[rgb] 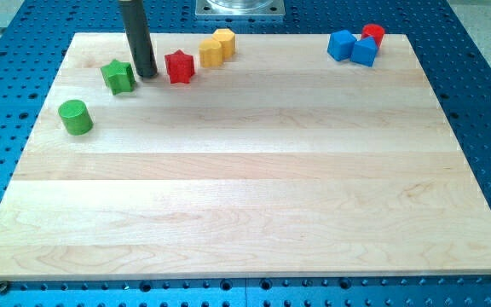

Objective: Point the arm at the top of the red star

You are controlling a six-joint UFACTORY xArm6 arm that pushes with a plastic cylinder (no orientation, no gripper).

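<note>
The red star (179,66) lies near the view's top left on the wooden board (245,196). My tip (147,74) rests on the board between the red star and the green star (118,76), a short gap to the left of the red star and level with its middle. The dark rod rises from the tip to the view's top edge.
A green cylinder (75,117) sits at the left edge. Two yellow blocks (217,47) lie just right of the red star. Two blue blocks (353,47) and a red cylinder (372,34) cluster at the top right.
</note>
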